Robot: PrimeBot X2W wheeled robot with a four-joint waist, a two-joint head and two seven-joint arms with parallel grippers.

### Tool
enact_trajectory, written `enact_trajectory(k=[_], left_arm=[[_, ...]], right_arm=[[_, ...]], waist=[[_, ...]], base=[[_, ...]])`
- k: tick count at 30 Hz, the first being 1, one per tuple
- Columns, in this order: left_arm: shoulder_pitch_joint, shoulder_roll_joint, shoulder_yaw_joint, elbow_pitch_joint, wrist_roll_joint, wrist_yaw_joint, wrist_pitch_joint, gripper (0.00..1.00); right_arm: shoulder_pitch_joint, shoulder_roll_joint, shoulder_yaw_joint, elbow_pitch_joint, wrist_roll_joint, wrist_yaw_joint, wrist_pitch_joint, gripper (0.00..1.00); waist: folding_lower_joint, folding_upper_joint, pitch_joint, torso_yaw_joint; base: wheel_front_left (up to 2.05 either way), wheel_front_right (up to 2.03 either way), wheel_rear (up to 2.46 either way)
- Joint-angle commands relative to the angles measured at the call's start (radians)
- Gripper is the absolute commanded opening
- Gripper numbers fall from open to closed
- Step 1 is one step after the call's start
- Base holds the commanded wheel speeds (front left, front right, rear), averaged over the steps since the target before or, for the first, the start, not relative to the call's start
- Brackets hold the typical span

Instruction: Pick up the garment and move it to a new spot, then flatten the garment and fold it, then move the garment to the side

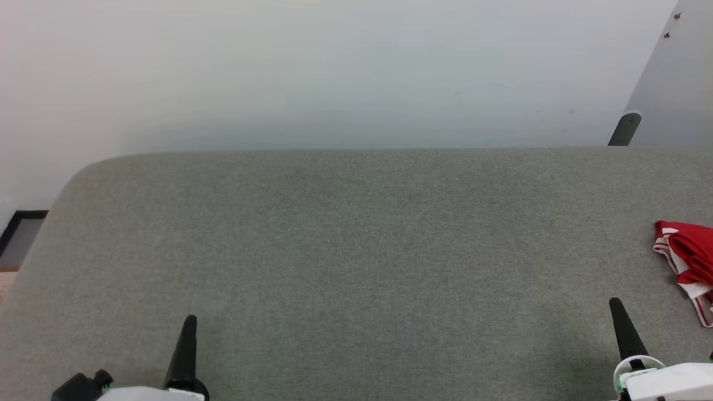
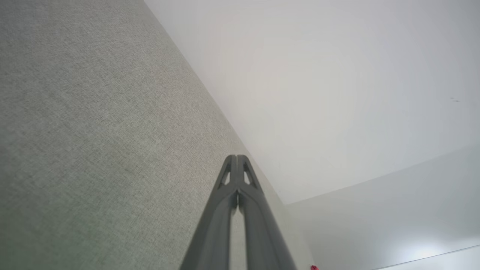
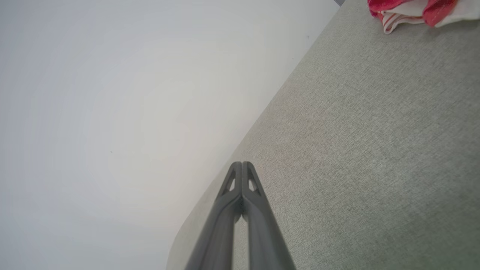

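Note:
The garment (image 1: pixel 689 259), bright red with white striped edges, lies crumpled at the far right of the grey cloth surface (image 1: pixel 356 250), cut off by the frame's edge. In the right wrist view the garment (image 3: pixel 416 9) sits at the top right corner. My right gripper (image 1: pixel 615 303) is shut and empty, low at the right, a short way to the left of the garment and nearer to me. My left gripper (image 1: pixel 191 318) is shut and empty at the lower left, far from the garment. Its fingertips (image 2: pixel 236 159) meet over the surface's near part.
The grey surface has a rounded corner at the far left (image 1: pixel 89 167) and a straight far edge against a pale wall (image 1: pixel 334 72). A dark leg of a grey panel (image 1: pixel 625 129) stands behind the far right edge. A dark frame (image 1: pixel 19 234) shows on the floor at left.

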Motion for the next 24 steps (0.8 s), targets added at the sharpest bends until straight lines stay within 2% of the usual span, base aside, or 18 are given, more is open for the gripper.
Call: enact_trajectory(k=[1, 24], left_arm=[[-0.026, 0.001, 0.005, -0.004, -0.029, -0.002, 0.007, 0.0], [-0.08, -0.014, 0.015, 0.026, -0.23, -0.002, 0.067, 0.0]], right_arm=[[-0.028, 0.0, -0.004, -0.005, 0.028, 0.0, 0.006, 0.0], [-0.06, 0.018, -0.015, 0.017, 0.231, 0.0, 0.047, 0.0]], waist=[[0.0, 0.0, 0.001, -0.001], [0.0, 0.0, 0.009, -0.009]], base=[[0.0, 0.0, 0.0], [0.0, 0.0, 0.0]])
